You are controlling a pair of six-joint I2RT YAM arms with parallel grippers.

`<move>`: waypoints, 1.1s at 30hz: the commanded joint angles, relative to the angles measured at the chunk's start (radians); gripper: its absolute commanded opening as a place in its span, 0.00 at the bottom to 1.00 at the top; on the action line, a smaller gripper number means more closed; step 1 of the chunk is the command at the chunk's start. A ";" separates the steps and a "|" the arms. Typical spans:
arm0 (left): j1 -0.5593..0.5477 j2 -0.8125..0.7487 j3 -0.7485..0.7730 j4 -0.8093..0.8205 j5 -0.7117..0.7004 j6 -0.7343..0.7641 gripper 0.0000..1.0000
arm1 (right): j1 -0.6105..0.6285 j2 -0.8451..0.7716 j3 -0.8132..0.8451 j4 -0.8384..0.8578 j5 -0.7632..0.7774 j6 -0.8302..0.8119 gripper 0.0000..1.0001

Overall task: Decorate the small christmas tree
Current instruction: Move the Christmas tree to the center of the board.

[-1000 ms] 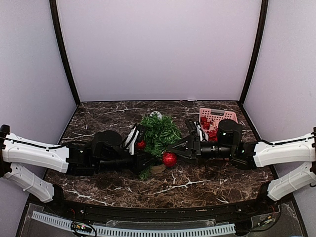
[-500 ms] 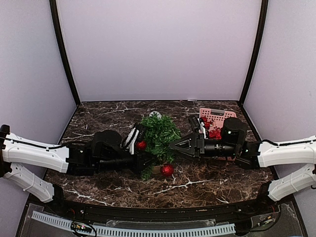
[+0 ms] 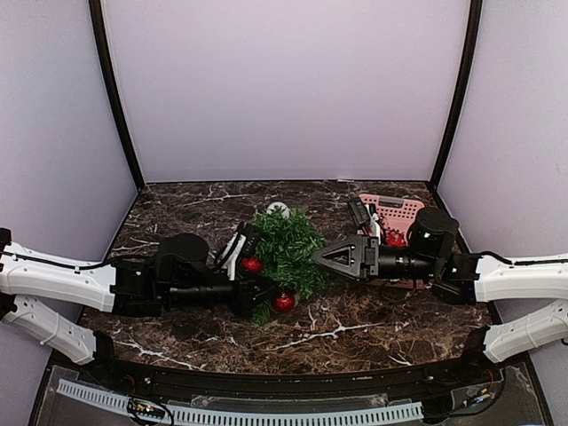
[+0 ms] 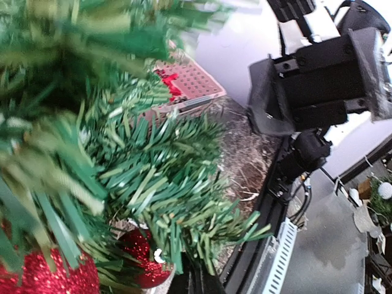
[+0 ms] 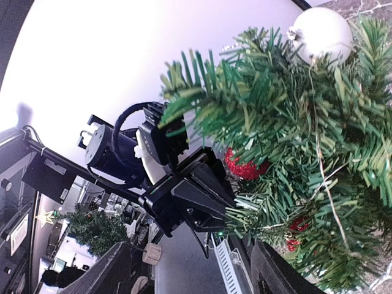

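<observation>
Right gripper [image 3: 318, 257]: fingers [image 5: 113, 269] spread, nothing between them, tips just off the right side of the small christmas tree [image 3: 288, 241]. A second ago it sat lower, right against the red glitter ball [image 3: 284, 302]. It has since backed off and up, and is now clear of that ball. The ball has ended up low on the tree's near side, by the foot. It looks hung or dropped there; the hook is too small to tell.

Left gripper [image 3: 263, 291]: pressed together low on the tree's left, apparently pinching the trunk, with contact hidden by needles.

Also on the tree: a second red ball [image 3: 252, 264] on the left and a white ball [image 3: 279, 209] at the far side. The pink basket [image 3: 404, 209] stands right of the tree.

Judgement: one more ornament is on, and another fetch from the basket is likely next.
</observation>
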 commanded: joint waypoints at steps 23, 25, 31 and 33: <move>0.003 -0.214 -0.014 -0.205 0.246 0.096 0.00 | 0.012 -0.055 0.004 0.035 -0.008 -0.128 0.69; 0.003 -0.216 -0.019 -0.207 0.245 0.095 0.00 | 0.017 -0.057 0.008 -0.018 0.013 -0.162 0.70; 0.003 -0.225 -0.043 -0.246 0.230 0.097 0.00 | 0.079 -0.035 0.062 -0.176 0.069 -0.263 0.70; 0.003 -0.229 -0.054 -0.258 0.229 0.098 0.00 | 0.104 -0.026 0.066 -0.183 0.086 -0.271 0.69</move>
